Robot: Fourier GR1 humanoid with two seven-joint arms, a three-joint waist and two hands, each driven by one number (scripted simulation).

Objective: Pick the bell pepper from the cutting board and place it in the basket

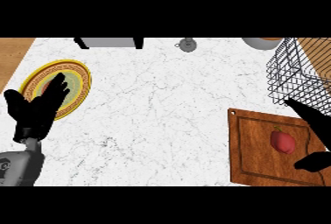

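Observation:
A red bell pepper (pixel 283 142) lies on the wooden cutting board (pixel 255 148) at the lower right. My right hand (pixel 315 127) comes in from the right edge, open, with its fingers stretched above the pepper and its thumb below it; no part of the hand touches the pepper. The black wire basket (pixel 298 76) stands just behind the board at the right edge. My left hand (pixel 37 107) rests open at the left, fingers up, over part of a plate.
A yellow patterned plate (pixel 72 87) lies at the left on the white marble counter (pixel 161 113). At the back edge sit a grey box (pixel 108 42), a small metal object (pixel 187 44) and a bowl (pixel 263 42).

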